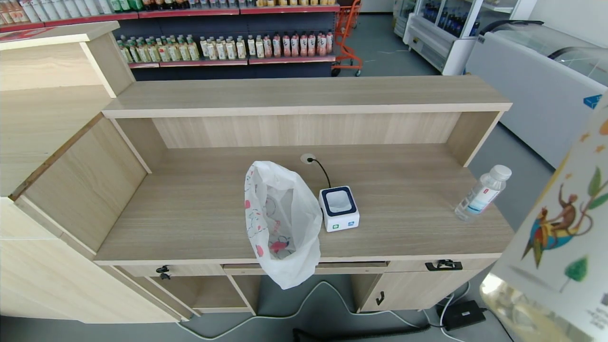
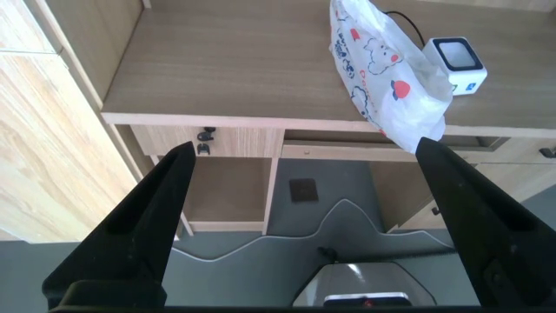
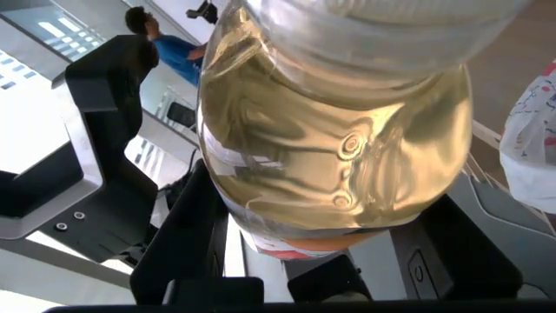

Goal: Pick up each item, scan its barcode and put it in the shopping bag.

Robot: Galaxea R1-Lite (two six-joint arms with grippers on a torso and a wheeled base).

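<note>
While the right gripper point(image 3: 317, 252) clamps the clear plastic bottle of amber liquid point(image 1: 560, 228) at the near right, well apart from the white cube scanner point(image 1: 339, 208), the smooth, heavy bottle could slip, or its barcode could face away from the scanner. The limp white printed shopping bag point(image 1: 280, 223) overhangs the near edge of the wooden counter point(image 1: 403, 190) and may collapse or slide off. The left gripper point(image 2: 304, 149) hangs wide open. The bottle's label shows a cartoon monkey and trees; its small print is unreadable.

Pale wood desk point(image 1: 403, 190) with a raised back shelf, on grey floor point(image 1: 380, 52). Beyond its far edge, store shelves point(image 1: 237, 61) lined with bottles, plus an orange cart point(image 1: 349, 42). Off its right edge, white freezers point(image 1: 536, 90); below its front edge, a black power adapter point(image 1: 463, 314).
</note>
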